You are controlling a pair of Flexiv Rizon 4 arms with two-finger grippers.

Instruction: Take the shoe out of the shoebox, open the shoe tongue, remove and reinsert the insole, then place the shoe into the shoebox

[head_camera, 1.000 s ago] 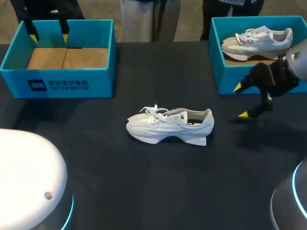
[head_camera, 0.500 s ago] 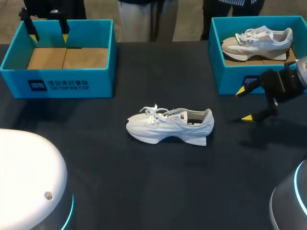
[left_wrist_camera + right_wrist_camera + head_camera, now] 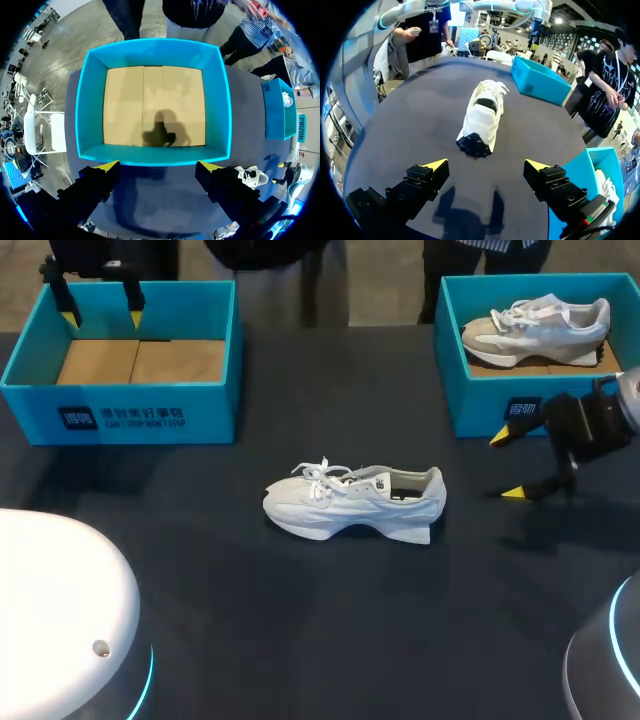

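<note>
The head view's edge cuts off the right shoebox [image 3: 478,405].

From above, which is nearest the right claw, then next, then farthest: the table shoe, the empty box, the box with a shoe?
From the right claw:
1. Box with a shoe, just beside it, on the right.
2. Table shoe, in the middle.
3. Empty box, far left.

2 shoes (loose shoe [image 3: 352,502], boxed shoe [image 3: 535,324]), 2 teal shoeboxes (empty box [image 3: 205,415], full box [image 3: 478,405]), 2 prs jaws
</note>
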